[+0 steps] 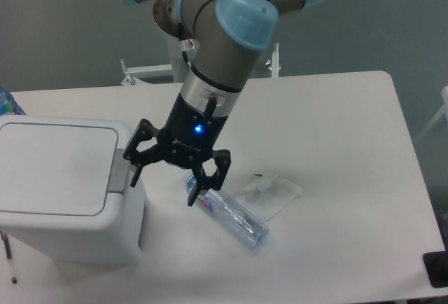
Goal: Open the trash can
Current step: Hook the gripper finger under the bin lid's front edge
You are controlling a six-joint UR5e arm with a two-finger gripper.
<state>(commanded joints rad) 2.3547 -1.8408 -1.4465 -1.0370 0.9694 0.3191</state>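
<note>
The trash can (66,192) is seen lid closed, its button tab facing the spread end effector (163,181).
</note>
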